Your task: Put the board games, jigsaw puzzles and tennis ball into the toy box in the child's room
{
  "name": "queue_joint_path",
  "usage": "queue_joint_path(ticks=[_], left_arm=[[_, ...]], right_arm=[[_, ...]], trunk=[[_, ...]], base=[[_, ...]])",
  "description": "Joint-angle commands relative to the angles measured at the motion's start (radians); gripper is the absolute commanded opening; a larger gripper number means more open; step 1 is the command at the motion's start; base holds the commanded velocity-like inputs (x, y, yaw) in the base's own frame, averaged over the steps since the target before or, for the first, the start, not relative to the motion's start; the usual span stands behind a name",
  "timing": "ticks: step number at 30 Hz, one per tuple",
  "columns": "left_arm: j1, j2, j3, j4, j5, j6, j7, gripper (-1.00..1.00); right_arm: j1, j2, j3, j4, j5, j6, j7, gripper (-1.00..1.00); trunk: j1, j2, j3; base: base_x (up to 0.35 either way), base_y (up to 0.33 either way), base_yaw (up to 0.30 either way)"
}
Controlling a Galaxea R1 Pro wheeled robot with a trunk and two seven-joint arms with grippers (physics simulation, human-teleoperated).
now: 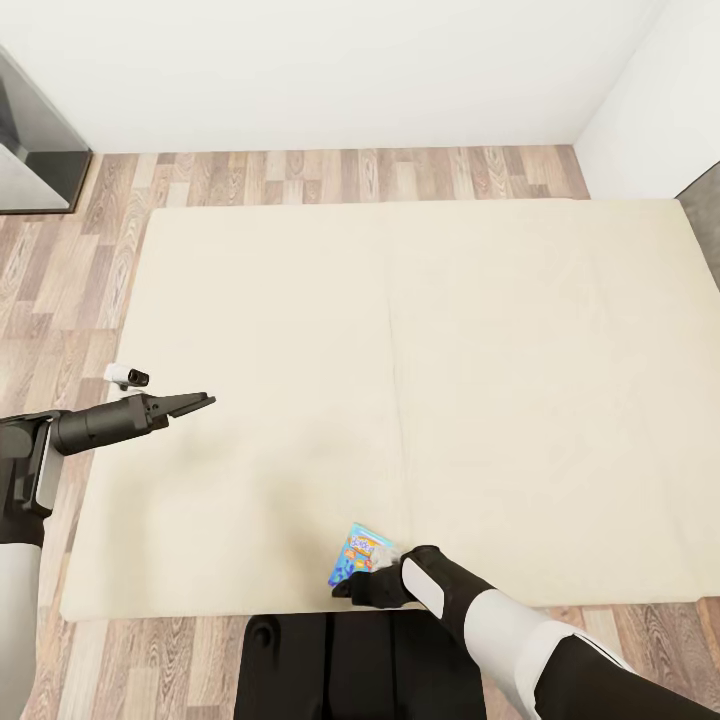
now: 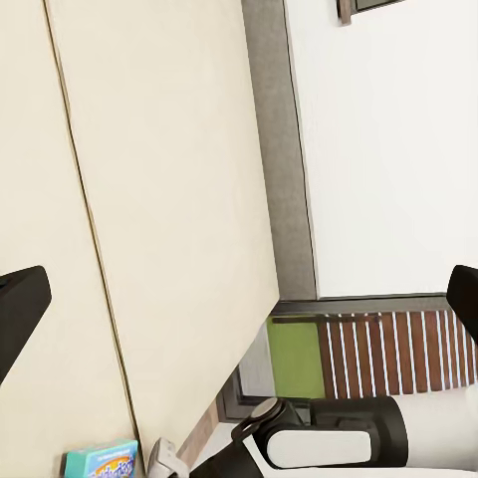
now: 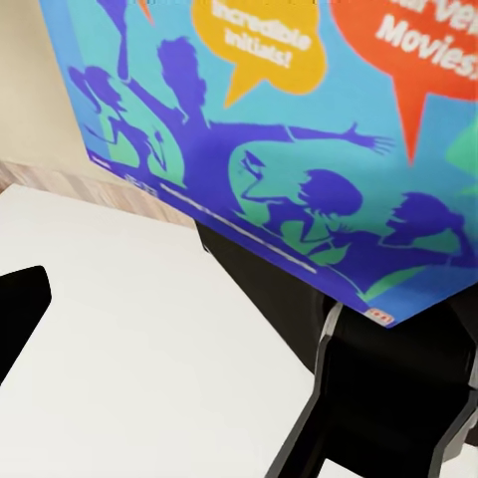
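A bright blue board game (image 1: 360,553) with orange print stands tilted at the near edge of the bed (image 1: 400,330), a wide beige mattress. My right gripper (image 1: 345,588) is right against its lower edge. In the right wrist view the cover (image 3: 279,149) looms close, and one dark fingertip (image 3: 20,309) sits far out to the side, so the jaws stand wide apart. My left gripper (image 1: 200,402) hovers open over the mattress's left part with nothing in it. The left wrist view catches the game box (image 2: 100,461) and my right arm (image 2: 329,438).
Wood plank floor (image 1: 300,175) surrounds the bed, with white walls behind and to the right. A dark cabinet (image 1: 30,140) stands at the far left. My black base (image 1: 350,660) is against the bed's near edge. The grey headboard (image 2: 274,149) runs along the mattress.
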Motion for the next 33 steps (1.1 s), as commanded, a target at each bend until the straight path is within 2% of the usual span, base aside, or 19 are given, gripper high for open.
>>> queue_joint_path(ticks=[1, 33], left_arm=[[0.0, 0.0, 0.0, 0.0, -0.001, 0.011, -0.004, 1.0], [0.0, 0.0, 0.0, 0.0, -0.001, 0.011, -0.004, 1.0]], right_arm=[[-0.001, 0.0, 0.002, 0.0, 0.003, 0.002, 0.004, 1.0], [-0.001, 0.0, 0.005, 0.0, 0.005, 0.003, -0.014, 1.0]], trunk=[[0.001, -0.002, -0.001], [0.001, -0.002, -0.001]], base=[[0.0, 0.0, 0.0], [0.0, 0.0, 0.0]])
